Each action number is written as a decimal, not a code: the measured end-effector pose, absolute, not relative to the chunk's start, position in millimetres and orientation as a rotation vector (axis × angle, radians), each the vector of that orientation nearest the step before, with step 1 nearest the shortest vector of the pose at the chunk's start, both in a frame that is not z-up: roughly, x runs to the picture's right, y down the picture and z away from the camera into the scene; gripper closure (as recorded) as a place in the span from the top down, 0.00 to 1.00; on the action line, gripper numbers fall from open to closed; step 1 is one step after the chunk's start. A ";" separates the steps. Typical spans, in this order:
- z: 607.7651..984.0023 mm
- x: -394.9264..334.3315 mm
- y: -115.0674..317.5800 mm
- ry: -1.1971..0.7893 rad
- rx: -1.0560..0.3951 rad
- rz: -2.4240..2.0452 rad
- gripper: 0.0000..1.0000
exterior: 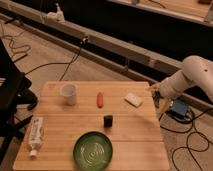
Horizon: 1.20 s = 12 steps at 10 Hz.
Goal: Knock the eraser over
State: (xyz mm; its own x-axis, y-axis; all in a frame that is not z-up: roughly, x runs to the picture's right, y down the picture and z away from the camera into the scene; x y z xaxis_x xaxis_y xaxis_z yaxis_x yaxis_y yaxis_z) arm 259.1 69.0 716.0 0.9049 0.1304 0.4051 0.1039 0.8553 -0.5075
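The eraser point(108, 120) stands upright at the middle of the bench point(142, 142), just beyond the green plate point(93, 149). The hand point(154, 89), its grip impossible to tell, hovers at the bench's right edge, with the eraser at its 8 o'clock.

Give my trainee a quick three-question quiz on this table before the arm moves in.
1. True or false: the gripper touches the eraser.
2. Which lies nearest the eraser? A white cup; B green plate; C tube.
3. Name the thing closest to the gripper.
Key: 1 false, the gripper hovers at the table's right edge in the camera view, apart from the eraser; 2 B; 3 white pad.
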 end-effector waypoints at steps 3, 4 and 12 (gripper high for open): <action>716.0 259.1 69.0 -0.445 -0.549 0.015 0.33; 716.1 259.2 69.0 -0.444 -0.549 0.014 0.24; 736.0 262.7 89.4 -0.365 -0.581 -0.102 0.00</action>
